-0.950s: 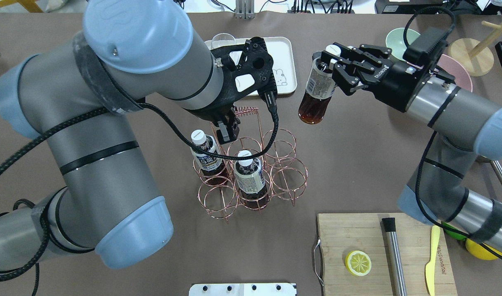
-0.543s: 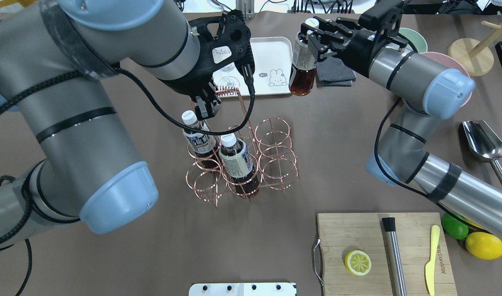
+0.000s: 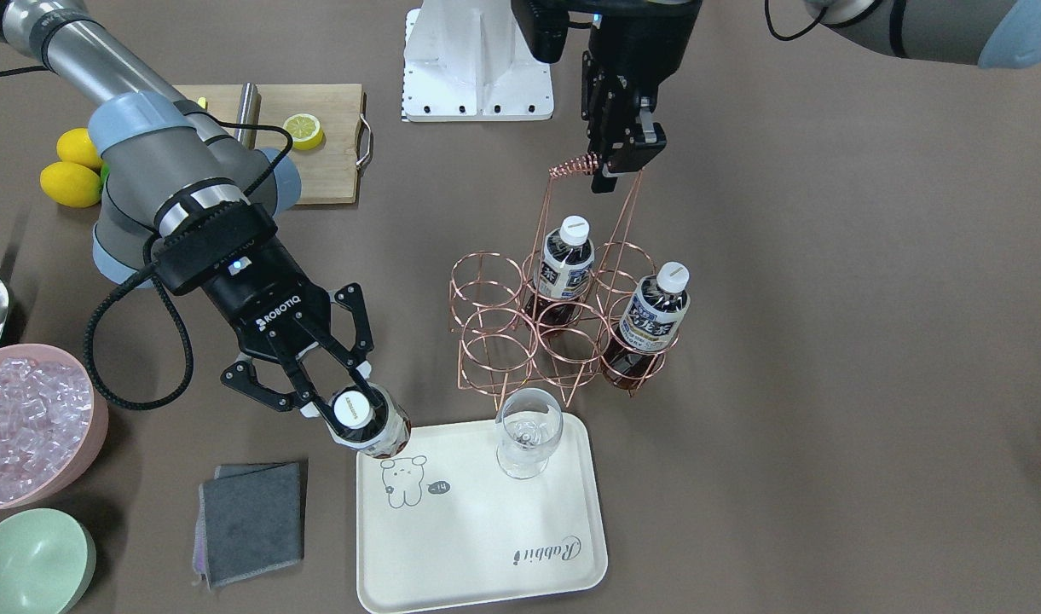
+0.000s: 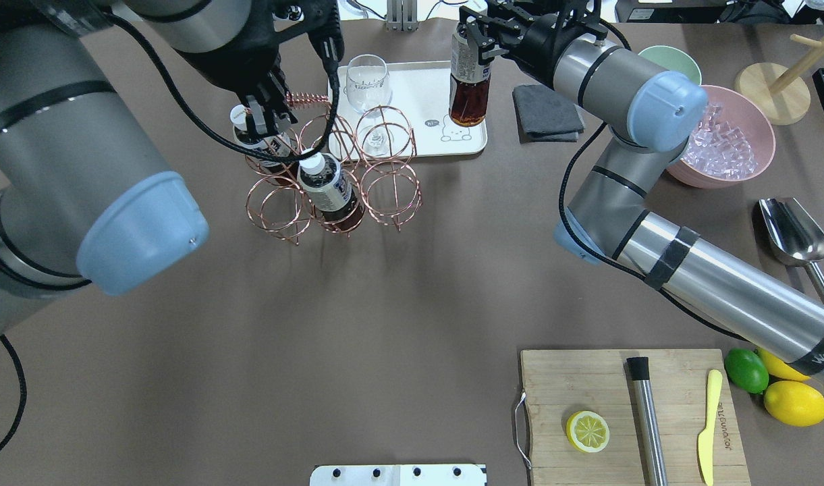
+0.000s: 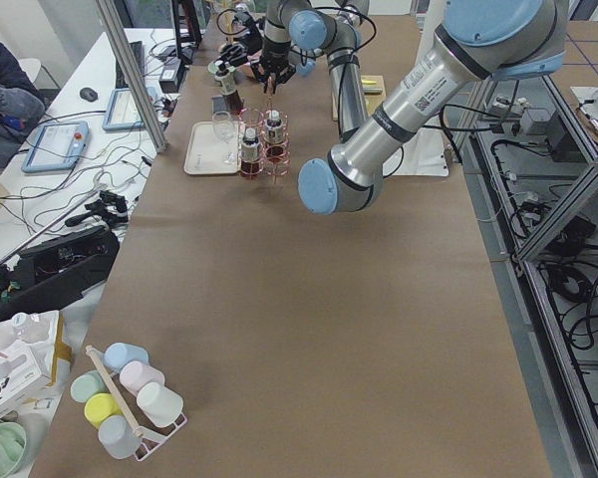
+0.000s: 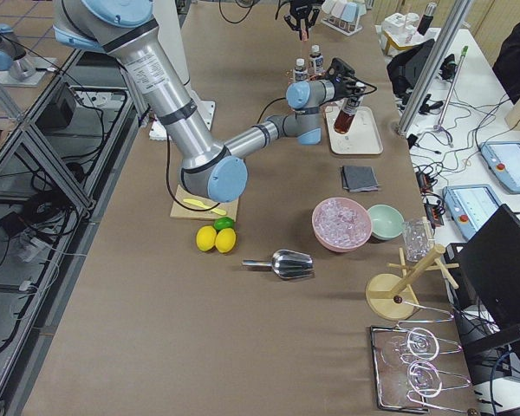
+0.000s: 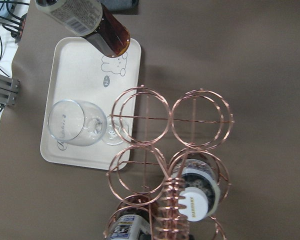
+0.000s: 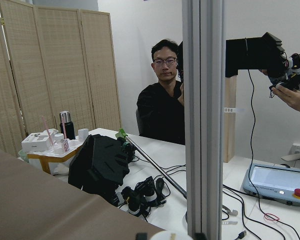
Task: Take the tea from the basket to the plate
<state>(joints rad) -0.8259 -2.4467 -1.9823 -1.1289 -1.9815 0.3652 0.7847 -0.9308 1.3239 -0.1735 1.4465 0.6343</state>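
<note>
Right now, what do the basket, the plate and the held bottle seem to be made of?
The basket looks like thin metal wire bent into rings, shiny copper-coloured. The plate is probably plastic or melamine, perhaps ceramic: smooth cream, printed drawings. The tea bottle seems clear plastic: dark liquid shows through, under a white cap and printed label.
</note>
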